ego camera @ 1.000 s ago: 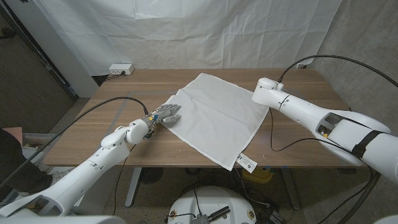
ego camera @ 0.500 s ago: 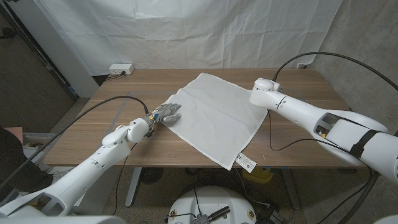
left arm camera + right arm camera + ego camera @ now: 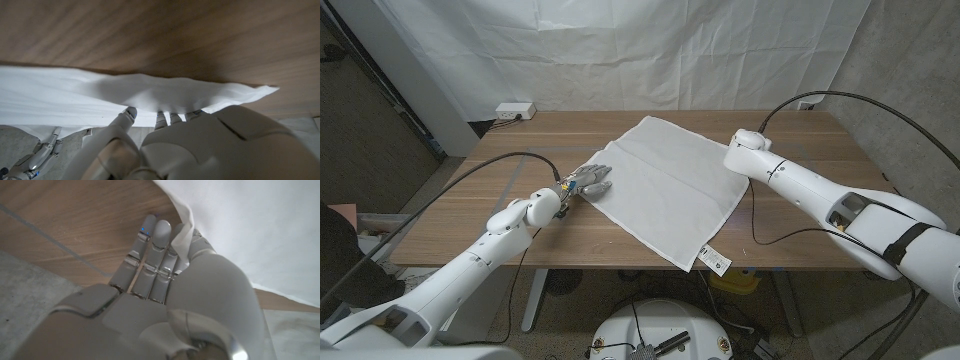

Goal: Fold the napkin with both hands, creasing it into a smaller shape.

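Left hand (image 3: 590, 183): fingers rest on the napkin's left corner; the left wrist view shows fingertips (image 3: 131, 113) tucked at the raised cloth edge, but the hand is open and not gripping that corner.
Right hand (image 3: 165, 270): at the napkin's right corner; the right wrist view shows a strip of cloth caught between the fingers and the thumb side, so it holds that corner.
Napkin (image 3: 665, 187): white square lying open as a diamond on the table, near corner with a small label (image 3: 719, 264) hanging just over the front edge.
Progress: no fold visible, only a faint crease line; cloth is full size and mostly flat. Judged as the start, with only the right corner being taken up; lifting, carrying across and creasing remain.
Table (image 3: 520, 150): wooden, bare around the napkin.
Backdrop (image 3: 620, 50): white sheet behind the table.
Cables (image 3: 470, 180): black leads trail beside each arm, one crossing the wood left of the napkin.
Power strip (image 3: 514, 110): at the far left corner, well apart from the napkin.
Obstacles: nothing lies on the napkin.
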### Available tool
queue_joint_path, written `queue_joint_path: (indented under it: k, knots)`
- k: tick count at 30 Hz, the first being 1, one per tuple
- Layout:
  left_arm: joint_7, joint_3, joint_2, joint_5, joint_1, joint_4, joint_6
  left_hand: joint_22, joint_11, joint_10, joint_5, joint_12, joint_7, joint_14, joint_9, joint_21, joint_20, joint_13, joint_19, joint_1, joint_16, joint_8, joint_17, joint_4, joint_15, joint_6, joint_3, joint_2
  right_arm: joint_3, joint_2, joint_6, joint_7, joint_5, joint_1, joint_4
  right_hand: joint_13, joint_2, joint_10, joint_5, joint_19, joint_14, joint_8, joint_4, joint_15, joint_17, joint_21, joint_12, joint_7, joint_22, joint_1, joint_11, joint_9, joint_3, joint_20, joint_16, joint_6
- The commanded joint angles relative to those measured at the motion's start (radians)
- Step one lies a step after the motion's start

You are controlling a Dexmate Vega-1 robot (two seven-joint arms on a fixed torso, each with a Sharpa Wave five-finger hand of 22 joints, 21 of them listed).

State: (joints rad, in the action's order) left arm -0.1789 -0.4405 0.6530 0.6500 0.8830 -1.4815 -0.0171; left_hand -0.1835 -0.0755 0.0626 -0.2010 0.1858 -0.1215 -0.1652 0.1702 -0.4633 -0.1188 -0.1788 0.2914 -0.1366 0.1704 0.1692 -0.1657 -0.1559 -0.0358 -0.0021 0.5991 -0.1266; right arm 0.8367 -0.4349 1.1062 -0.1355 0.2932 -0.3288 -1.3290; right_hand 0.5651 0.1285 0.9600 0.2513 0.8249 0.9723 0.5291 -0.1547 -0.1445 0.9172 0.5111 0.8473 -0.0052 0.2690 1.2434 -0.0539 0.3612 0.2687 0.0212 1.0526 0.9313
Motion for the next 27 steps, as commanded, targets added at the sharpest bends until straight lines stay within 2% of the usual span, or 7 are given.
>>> queue_joint_path:
  k: [1, 3, 11, 13, 16, 17, 27]
  knots:
    - [-0.01, -0.01, -0.007, 0.005, -0.01, 0.004, -0.008, -0.005, 0.001, -0.001, -0.004, 0.007, -0.005, -0.013, 0.004, -0.002, 0.116, -0.003, -0.005, 0.005, 0.006, 0.005, -0.005, -0.001, -0.022, -0.011, 0.01, -0.047, -0.288, -0.009, -0.118, 0.019, -0.17, -0.121, -0.099, 0.003, 0.009, 0.009, -0.002, 0.009, 0.012, 0.002, -0.003, -0.077, 0.006, 0.005, 0.007, 0.019, -0.001, 0.007, 0.007, -0.002, -0.002, 0.003, -0.006, 0.024]
    - [-0.008, -0.01, -0.007, 0.007, -0.009, 0.002, -0.01, -0.005, 0.002, 0.0, -0.004, 0.008, -0.006, -0.014, 0.004, -0.001, 0.116, -0.003, -0.005, 0.006, 0.006, 0.005, -0.005, -0.001, -0.021, -0.012, 0.011, -0.047, -0.325, -0.007, -0.132, 0.026, -0.192, -0.142, -0.12, -0.001, 0.01, 0.011, -0.002, 0.013, 0.015, -0.001, -0.002, -0.076, 0.007, 0.011, 0.006, 0.026, 0.0, 0.008, 0.011, -0.006, 0.0, 0.005, -0.011, 0.024]
    - [-0.009, -0.013, -0.008, 0.01, -0.009, -0.004, -0.012, -0.005, 0.003, 0.002, -0.004, 0.008, -0.006, -0.015, 0.004, 0.001, 0.115, -0.003, -0.005, 0.007, 0.007, 0.006, -0.005, 0.0, -0.021, -0.015, 0.013, -0.046, -0.384, -0.017, -0.192, 0.007, -0.244, -0.18, -0.169, -0.007, 0.005, 0.024, -0.007, 0.025, 0.046, -0.011, -0.009, -0.077, 0.03, 0.035, 0.009, 0.048, 0.003, 0.022, 0.021, -0.023, 0.009, 0.012, -0.016, 0.036]
    - [-0.009, -0.013, -0.009, 0.011, -0.008, -0.005, -0.013, -0.005, 0.002, 0.003, -0.004, 0.008, -0.006, -0.015, 0.004, 0.001, 0.115, -0.003, -0.005, 0.007, 0.007, 0.006, -0.005, 0.0, -0.021, -0.015, 0.014, -0.045, -0.438, -0.001, -0.218, 0.007, -0.286, -0.205, -0.179, -0.008, 0.004, 0.028, -0.008, 0.026, 0.048, -0.013, -0.011, -0.077, 0.036, 0.039, 0.01, 0.052, 0.004, 0.027, 0.024, -0.026, 0.011, 0.012, -0.017, 0.037]
    - [-0.01, -0.013, -0.009, 0.01, -0.008, -0.006, -0.012, -0.005, 0.003, 0.003, -0.004, 0.008, -0.006, -0.015, 0.004, 0.002, 0.115, -0.003, -0.005, 0.008, 0.007, 0.007, -0.005, 0.0, -0.021, -0.016, 0.014, -0.045, -0.466, -0.002, -0.267, 0.004, -0.309, -0.231, -0.198, -0.006, 0.003, 0.029, -0.01, 0.031, 0.049, -0.016, -0.012, -0.077, 0.042, 0.046, 0.012, 0.057, 0.004, 0.031, 0.026, -0.03, 0.013, 0.014, -0.02, 0.04]
    - [-0.01, -0.013, -0.008, 0.011, -0.007, -0.007, -0.012, -0.005, 0.003, 0.003, -0.004, 0.008, -0.007, -0.015, 0.004, 0.002, 0.115, -0.003, -0.005, 0.008, 0.007, 0.007, -0.005, 0.0, -0.021, -0.015, 0.015, -0.045, -0.506, 0.011, -0.298, 0.005, -0.34, -0.251, -0.204, -0.007, 0.003, 0.031, -0.01, 0.032, 0.05, -0.017, -0.012, -0.077, 0.044, 0.048, 0.012, 0.058, 0.005, 0.032, 0.027, -0.031, 0.014, 0.014, -0.02, 0.04]
    - [-0.005, -0.011, -0.008, 0.009, -0.003, -0.01, -0.01, -0.005, 0.004, 0.002, -0.004, 0.009, -0.006, -0.016, 0.004, 0.003, 0.115, -0.003, -0.005, 0.01, 0.008, 0.008, -0.005, 0.0, -0.021, -0.016, 0.017, -0.045, -0.559, 0.031, -0.344, 0.008, -0.39, -0.285, -0.236, -0.007, 0.001, 0.03, -0.014, 0.026, 0.051, -0.024, -0.013, -0.076, 0.064, 0.06, 0.011, 0.068, 0.007, 0.042, 0.029, -0.04, 0.02, 0.014, -0.027, 0.044]
